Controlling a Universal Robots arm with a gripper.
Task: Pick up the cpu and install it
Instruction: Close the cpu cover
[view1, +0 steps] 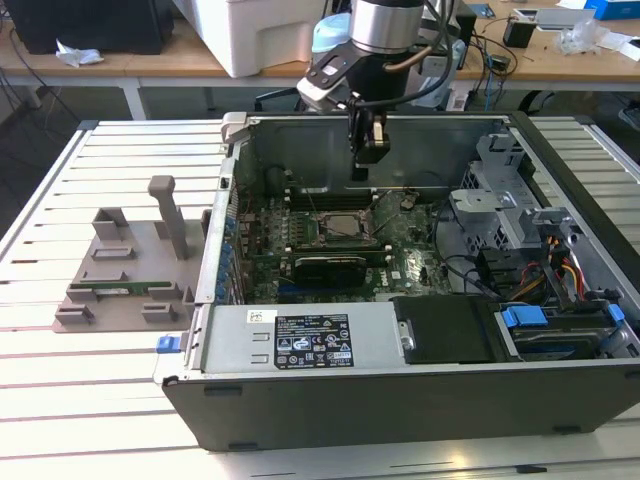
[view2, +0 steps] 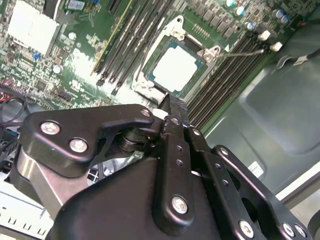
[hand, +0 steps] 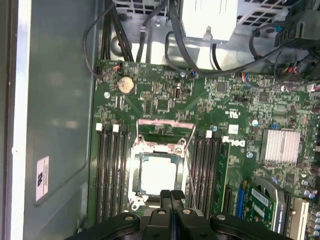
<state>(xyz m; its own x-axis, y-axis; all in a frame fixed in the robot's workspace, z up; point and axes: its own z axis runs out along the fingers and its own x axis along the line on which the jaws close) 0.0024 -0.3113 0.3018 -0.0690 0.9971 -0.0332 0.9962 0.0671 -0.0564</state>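
The cpu (view1: 340, 227) lies flat in the open socket of the green motherboard (view1: 400, 265), inside the open computer case (view1: 400, 400). Its silver top shows in both wrist views (view2: 174, 67) (hand: 157, 173), framed by the socket's metal bracket, with the load plate folded back. My gripper (view1: 368, 150) hangs above the socket, a short way over the cpu and apart from it. In both wrist views the black fingertips (hand: 166, 196) (view2: 176, 106) are pressed together with nothing between them, so the gripper (hand: 170, 194) (view2: 172, 102) is shut and empty.
Empty memory slots (hand: 110, 170) flank the socket on both sides. A black card (view1: 325, 268) sits just in front of it. Cables and a drive cage (view1: 500, 215) fill the exterior view's right. A grey fixture tray (view1: 130, 270) holding a green memory stick lies outside the case, on the exterior view's left.
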